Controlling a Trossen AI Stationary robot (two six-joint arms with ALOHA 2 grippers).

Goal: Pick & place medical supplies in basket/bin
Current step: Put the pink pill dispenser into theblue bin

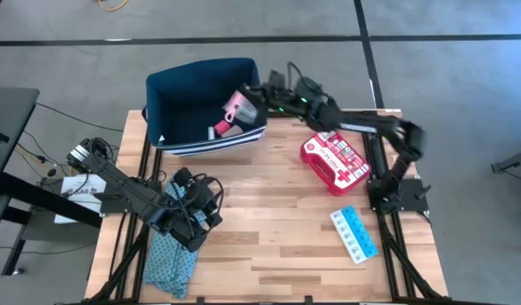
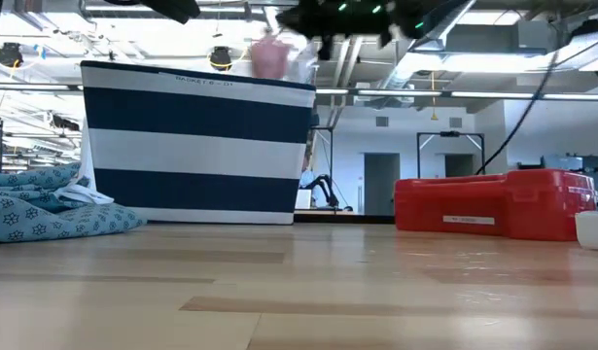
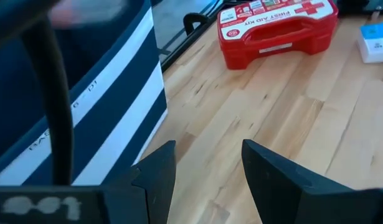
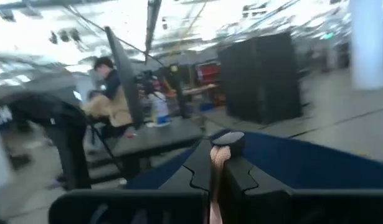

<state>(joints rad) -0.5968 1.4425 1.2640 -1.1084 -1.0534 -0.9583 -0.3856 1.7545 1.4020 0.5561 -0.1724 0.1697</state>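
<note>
My right gripper (image 1: 246,107) reaches over the navy striped bin (image 1: 171,93) and is shut on a pink supply item (image 1: 236,106). In the low view the item (image 2: 269,56) sits just above the bin's rim (image 2: 196,76). Another pink piece (image 1: 222,129) lies on the bin's floor. The red first-aid case (image 1: 334,159) and the blue pill organizer (image 1: 353,233) lie flat on the table to the right. My left gripper (image 1: 211,196) waits open, well above the table near its left front, beside the teal cloth (image 1: 171,254). My right gripper pinches the pink item (image 4: 220,163) between its two fingers (image 4: 242,171); in the right wrist view it shows as a narrow pink strip in the gap. The arm comes in from the table's right. The item is lifted clear, over the bin's open top.
The bin's striped wall (image 3: 110,106) stands close ahead of my left gripper (image 3: 207,168), with bare wood between it and the first-aid case (image 3: 275,28). A small white object (image 2: 592,228) sits at the table's right. People stand in the room beyond (image 4: 110,93).
</note>
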